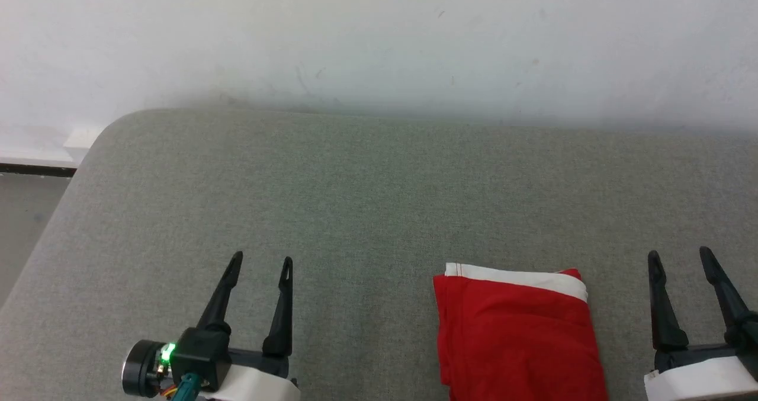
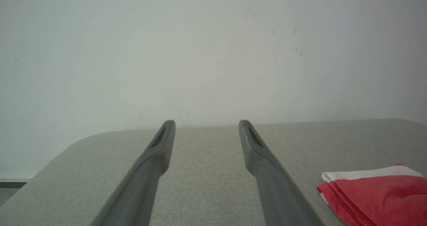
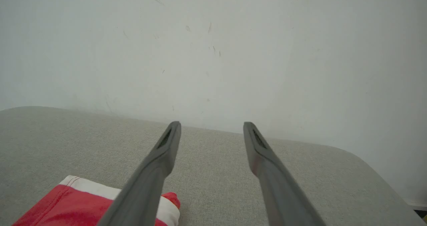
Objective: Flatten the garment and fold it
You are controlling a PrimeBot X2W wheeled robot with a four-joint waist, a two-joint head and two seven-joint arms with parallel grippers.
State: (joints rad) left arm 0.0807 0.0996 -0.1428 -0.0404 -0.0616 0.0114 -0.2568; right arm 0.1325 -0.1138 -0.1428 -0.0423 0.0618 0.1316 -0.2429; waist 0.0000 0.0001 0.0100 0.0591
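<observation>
Head view: shows left pincer point(image 1: 262, 257) and right pincer point(image 1: 678, 252) with fingers spread apart, holding nothing, over a grey padded surface point(image 1: 355, 199). Places the garment point(image 1: 515, 336), folded red with 1 white band, between the 2 pincers, nearer the right, touching neither.

Left wrist view: shows the left pincer point(image 2: 207, 122) apart, garment point(image 2: 373, 192) to its right.

Right wrist view: shows the right pincer point(image 3: 211, 123) apart, garment point(image 3: 73, 206) to its left, partly behind 1 finger.

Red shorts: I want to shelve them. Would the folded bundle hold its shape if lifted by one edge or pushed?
Probably not: the shorts look thin and soft, so loose layers would likely droop open. On the woven grey pad they would likely bunch rather than slide.
</observation>
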